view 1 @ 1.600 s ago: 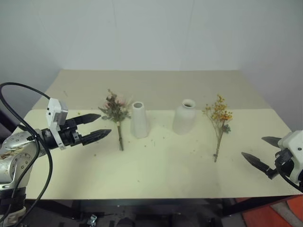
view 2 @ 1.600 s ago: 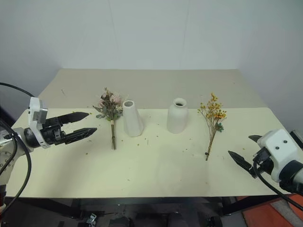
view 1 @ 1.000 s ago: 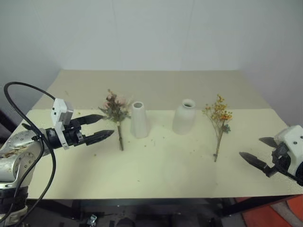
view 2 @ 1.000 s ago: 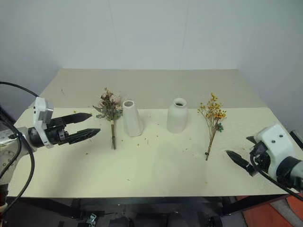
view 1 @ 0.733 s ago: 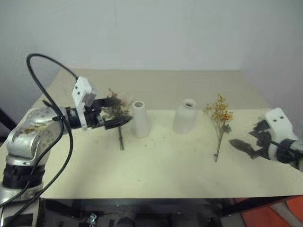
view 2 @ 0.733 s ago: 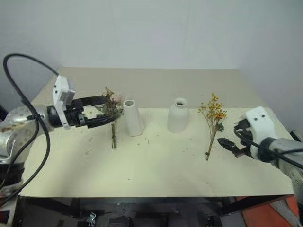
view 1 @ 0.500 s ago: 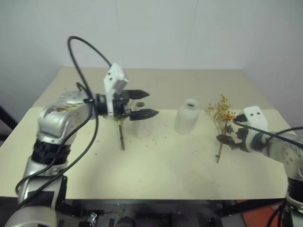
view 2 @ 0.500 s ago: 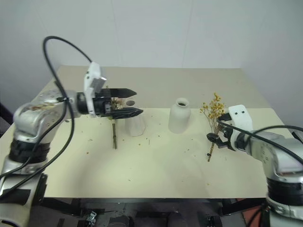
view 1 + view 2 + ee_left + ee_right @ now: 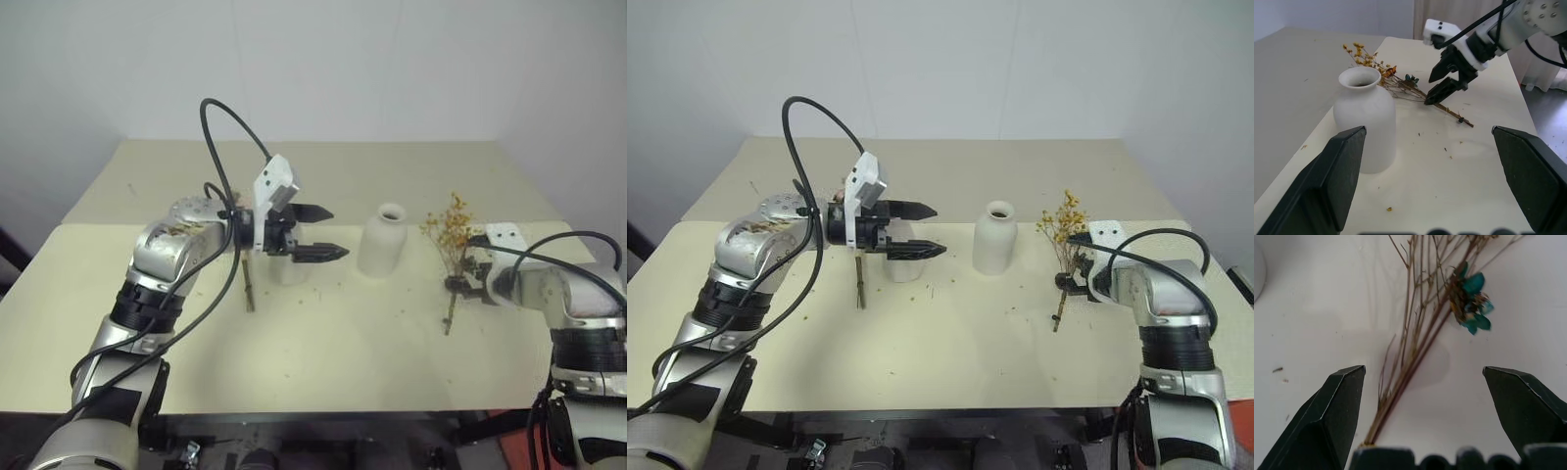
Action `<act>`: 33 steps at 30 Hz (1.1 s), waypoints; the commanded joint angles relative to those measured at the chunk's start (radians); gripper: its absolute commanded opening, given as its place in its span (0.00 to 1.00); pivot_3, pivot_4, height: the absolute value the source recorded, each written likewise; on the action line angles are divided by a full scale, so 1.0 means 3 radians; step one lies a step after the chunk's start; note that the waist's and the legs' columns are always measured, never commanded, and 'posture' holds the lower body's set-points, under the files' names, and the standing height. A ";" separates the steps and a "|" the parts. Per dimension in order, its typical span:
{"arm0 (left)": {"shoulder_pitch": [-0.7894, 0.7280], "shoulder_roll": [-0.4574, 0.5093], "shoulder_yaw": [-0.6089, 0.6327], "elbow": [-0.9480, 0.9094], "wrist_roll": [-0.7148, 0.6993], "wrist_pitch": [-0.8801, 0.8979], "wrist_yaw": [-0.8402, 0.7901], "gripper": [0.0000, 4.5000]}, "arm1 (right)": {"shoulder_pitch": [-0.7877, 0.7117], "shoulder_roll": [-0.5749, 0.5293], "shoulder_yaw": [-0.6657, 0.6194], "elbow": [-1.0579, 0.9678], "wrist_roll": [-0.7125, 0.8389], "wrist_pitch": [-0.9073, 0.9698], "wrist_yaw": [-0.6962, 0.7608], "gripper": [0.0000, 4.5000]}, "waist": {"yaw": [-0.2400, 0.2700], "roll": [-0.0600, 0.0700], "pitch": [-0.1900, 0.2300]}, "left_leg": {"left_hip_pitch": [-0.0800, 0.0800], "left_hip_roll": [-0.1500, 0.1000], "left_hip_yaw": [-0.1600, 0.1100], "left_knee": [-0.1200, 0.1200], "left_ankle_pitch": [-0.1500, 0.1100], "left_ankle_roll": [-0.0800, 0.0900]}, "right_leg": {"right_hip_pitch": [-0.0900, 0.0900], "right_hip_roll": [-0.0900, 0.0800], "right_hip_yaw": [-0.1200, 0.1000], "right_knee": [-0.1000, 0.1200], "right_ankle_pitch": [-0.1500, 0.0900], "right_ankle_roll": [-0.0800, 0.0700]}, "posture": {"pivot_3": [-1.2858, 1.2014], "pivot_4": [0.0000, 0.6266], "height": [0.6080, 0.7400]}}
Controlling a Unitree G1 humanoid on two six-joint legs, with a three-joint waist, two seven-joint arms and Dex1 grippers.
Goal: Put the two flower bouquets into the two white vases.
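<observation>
Cream-coloured surface point(image 9: 323, 362) is seen from the head with both bouquets lying flat: the pink rose bouquet point(image 9: 247, 279) beside the cone vase point(image 9: 286, 269), the yellow-orange spray point(image 9: 453, 235) beside the bottle vase point(image 9: 382, 240). The left hand point(image 9: 328, 231) is held spread above the cone vase. Through the left wrist, the right hand point(image 9: 1442, 81) is seen over the spray. Through the right wrist, its stems point(image 9: 1410, 362) are framed between parted fingers point(image 9: 1334, 411); closing on them is judged next.

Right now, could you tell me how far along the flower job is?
Nothing is placed yet: the round vase stands empty, and the yellow bouquet and rose bouquet lie on the table. The open right gripper straddles the yellow stems; the left gripper hovers open beside the cone vase. Both insertions remain.
</observation>
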 commanded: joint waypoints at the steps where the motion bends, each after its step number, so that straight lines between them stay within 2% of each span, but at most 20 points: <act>1: 0.0032 0.0007 0.0113 -0.0113 0.0009 -0.0034 0.0039 1.00 | -0.0199 0.0010 0.0069 0.0266 -0.0084 -0.0227 0.0095 1.00 | -0.0001 0.0001 0.0000 | 0.0000 0.0000 0.0000 0.0000 0.0000 0.0000 | 0.0000 0.0000 0.0000 0.0000 0.0000 -0.0001 | 0.52 0.24 1.00; 4: 0.0077 0.0017 0.0136 -0.0163 0.0005 0.0000 0.0084 1.00 | -0.0305 0.0025 0.0149 0.0506 -0.0141 -0.0319 0.0150 1.00 | -0.0002 0.0001 0.0000 | 0.0000 0.0000 0.0000 0.0000 0.0000 0.0000 | 0.0000 -0.0001 0.0000 -0.0001 0.0003 -0.0005 | 0.52 0.24 1.00; 7: 0.0144 0.0046 0.0168 -0.0244 -0.0012 0.0048 0.0137 1.00 | -0.0384 0.0036 0.0205 0.0726 -0.0194 -0.0365 0.0195 0.87 | 0.0000 0.0001 0.0001 | -0.0001 0.0000 0.0000 0.0000 0.0000 0.0000 | 0.0000 -0.0001 0.0000 -0.0001 0.0003 -0.0006 | 0.52 0.24 1.00; 16: 0.0251 0.0064 0.0243 -0.0403 -0.0008 0.0110 0.0294 1.00 | -0.0440 0.0126 0.0193 0.0785 -0.0288 -0.0290 0.0139 0.18 | -0.0004 0.0001 0.0001 | 0.0002 0.0000 -0.0001 0.0000 0.0000 0.0000 | 0.0001 0.0000 -0.0001 0.0001 0.0004 -0.0006 | 0.52 0.24 1.00; 22: 0.0207 0.0044 0.0226 -0.0386 -0.0022 0.0124 0.0316 1.00 | -0.0420 0.0171 0.0111 0.0688 -0.0344 -0.0263 0.0033 0.18 | -0.0004 0.0001 0.0001 | 0.0004 0.0000 -0.0001 0.0000 0.0000 0.0000 | 0.0003 0.0000 -0.0001 0.0002 0.0004 -0.0006 | 0.52 0.24 1.00; 25: 0.0204 0.0044 0.0229 -0.0390 -0.0030 0.0125 0.0308 1.00 | -0.0460 0.0271 -0.0226 0.0554 -0.0416 -0.0537 -0.0339 0.18 | -0.0005 0.0001 0.0001 | 0.0003 0.0000 -0.0001 0.0000 0.0000 0.0000 | 0.0002 0.0000 0.0000 0.0002 0.0004 -0.0006 | 0.52 0.24 1.00; 27: 0.0203 0.0041 0.0239 -0.0396 -0.0039 0.0134 0.0312 1.00 | -0.0420 0.0340 -0.0429 0.0338 -0.0505 -0.1090 -0.0625 0.18 | -0.0004 0.0005 0.0003 | 0.0002 0.0000 -0.0001 0.0000 0.0000 0.0000 | 0.0000 0.0000 0.0000 0.0003 0.0005 -0.0006 | 0.52 0.24 1.00; 33: 0.0227 0.0034 0.0293 -0.0419 -0.0083 0.0155 0.0357 1.00 | -0.0460 0.0586 -0.1046 -0.0435 -0.0273 -0.1533 -0.0904 0.18 | -0.0002 0.0013 0.0008 | -0.0002 0.0000 -0.0002 -0.0001 0.0000 0.0000 | -0.0002 -0.0001 -0.0002 0.0002 0.0005 -0.0006 | 0.52 0.24 1.00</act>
